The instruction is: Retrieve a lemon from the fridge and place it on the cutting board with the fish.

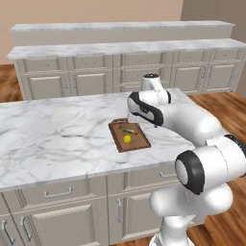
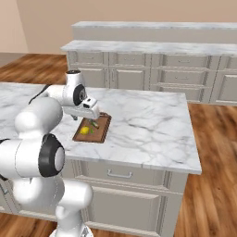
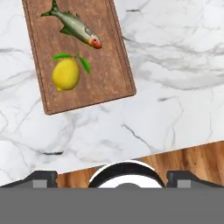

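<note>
The lemon [image 1: 127, 139] [image 2: 84, 130] [image 3: 66, 74], bright yellow with green leaves, lies on the reddish-brown cutting board [image 1: 139, 141] [image 2: 99, 132] [image 3: 109, 65]. Just beyond it on the same board lies the slim greenish fish [image 1: 127, 129] [image 2: 94, 124] [image 3: 76, 27], apart from the lemon. My gripper [image 3: 113, 177] [image 2: 85, 115] hovers clear of the board, over the island's edge. It is open, its fingertips [image 3: 41, 178] spread wide with nothing between them. The fridge is out of view.
The board rests on a white marble island counter [image 1: 57, 134] [image 2: 148, 125] with drawers below. The counter's edge and the wooden floor [image 3: 183, 155] lie under my hand. A second run of cabinets [image 1: 120, 72] stands along the back wall.
</note>
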